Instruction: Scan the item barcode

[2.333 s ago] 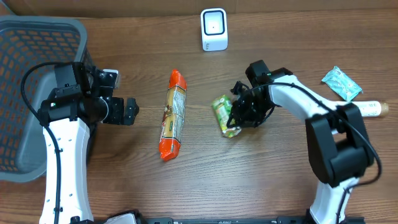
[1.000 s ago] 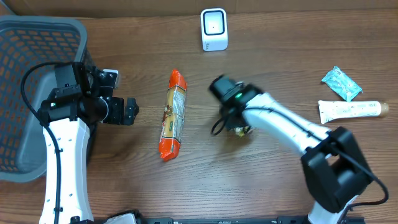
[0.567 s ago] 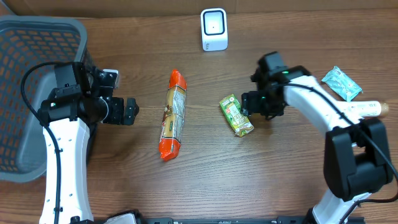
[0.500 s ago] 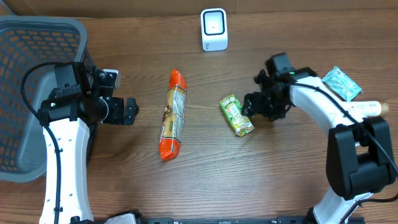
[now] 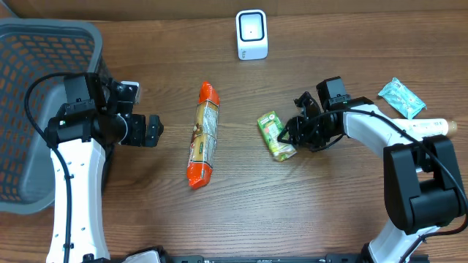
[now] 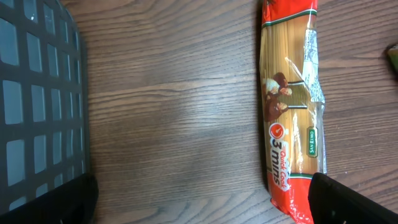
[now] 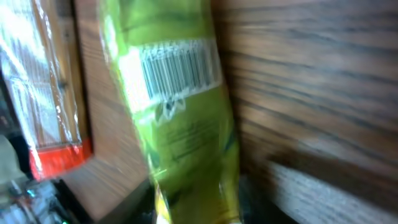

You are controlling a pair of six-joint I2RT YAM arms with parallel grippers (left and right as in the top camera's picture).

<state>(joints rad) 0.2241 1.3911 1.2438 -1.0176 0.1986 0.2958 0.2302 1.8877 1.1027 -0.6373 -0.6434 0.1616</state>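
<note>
The right gripper [image 5: 295, 135], clear of the green packet [image 5: 272, 131] half a second ago, has swung back against its 3 o'clock edge. The packet has shifted slightly toward 3 o'clock since the earliest picture.

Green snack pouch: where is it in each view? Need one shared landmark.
Overhead: green pouch lies right of centre.
Left wrist: perhaps the dark sliver at the right edge; cannot tell.
Right wrist: green pouch fills the centre, barcode showing.
Landmark: spaghetti pack, in all three.
</note>
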